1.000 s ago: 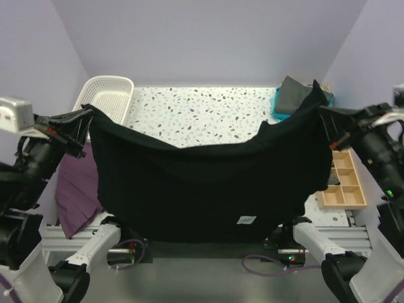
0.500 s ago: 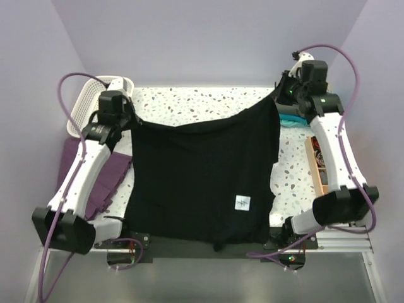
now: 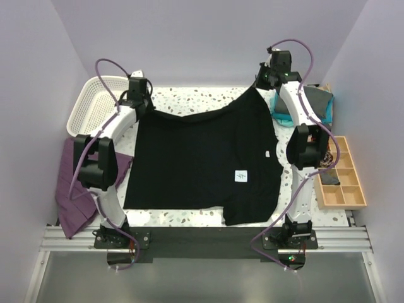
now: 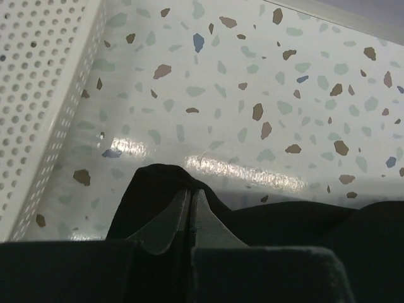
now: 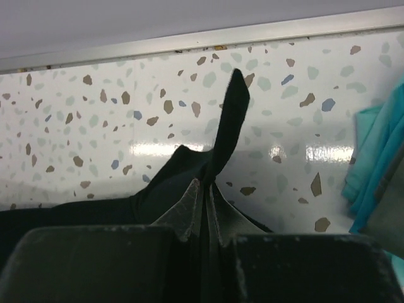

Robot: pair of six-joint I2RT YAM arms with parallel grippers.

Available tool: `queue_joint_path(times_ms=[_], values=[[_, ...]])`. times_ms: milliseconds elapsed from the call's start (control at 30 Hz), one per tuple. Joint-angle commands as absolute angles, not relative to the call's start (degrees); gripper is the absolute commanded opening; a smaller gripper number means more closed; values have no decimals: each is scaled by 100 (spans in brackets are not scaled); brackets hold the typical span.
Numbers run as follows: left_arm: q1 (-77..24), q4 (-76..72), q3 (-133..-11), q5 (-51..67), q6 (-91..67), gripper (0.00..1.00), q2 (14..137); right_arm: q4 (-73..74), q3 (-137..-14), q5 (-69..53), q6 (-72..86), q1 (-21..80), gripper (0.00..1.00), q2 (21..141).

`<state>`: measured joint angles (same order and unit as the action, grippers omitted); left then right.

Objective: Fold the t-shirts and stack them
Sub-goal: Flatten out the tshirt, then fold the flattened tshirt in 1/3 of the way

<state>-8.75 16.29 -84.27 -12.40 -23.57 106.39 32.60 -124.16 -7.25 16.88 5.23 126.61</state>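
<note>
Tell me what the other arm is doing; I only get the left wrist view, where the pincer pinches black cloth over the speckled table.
Observer: The right pincer is shut on the same black t-shirt, at its far right corner, near the back edge of the table.
Operator: Is the shirt lying flat?
Observer: Mostly. It is spread on the table with its white label facing up, and its far edge dips between the two grips.
Operator: Where are the other shirts?
Observer: A teal t-shirt and a dark grey t-shirt sit piled at the far right corner, beside the right arm.
</note>
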Motion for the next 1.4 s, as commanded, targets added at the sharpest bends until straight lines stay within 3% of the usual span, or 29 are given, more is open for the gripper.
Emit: queue_joint_path(times_ms=[0,133,367,667,1033,1267,1367], values=[[-800,1047,-8921,-1371,-2153,0,11012,3199,-13455,-861,1723,510,0,13111],[-730,905,-8956,-1283,-2136,0,11197,3278,-13439,-949,1661,510,0,13053],[-729,1195,-8263,-1222,-2390,0,10760,3182,-10939,-914,1582,571,0,11419],[-738,1380,-6830,-738,-2592,0,9888,3683,-8994,-18,1635,1010,0,9863],[-738,1538,-6003,-1300,-2654,0,9404,3744,-7156,948,1723,1222,0,9185],[-729,1740,-6099,-2074,-2584,0,9694,3700,-6821,1994,1854,1230,0,9211],[-730,1775,-6222,-1856,-2540,0,9966,3595,-6741,2101,1872,1213,0,9333]])
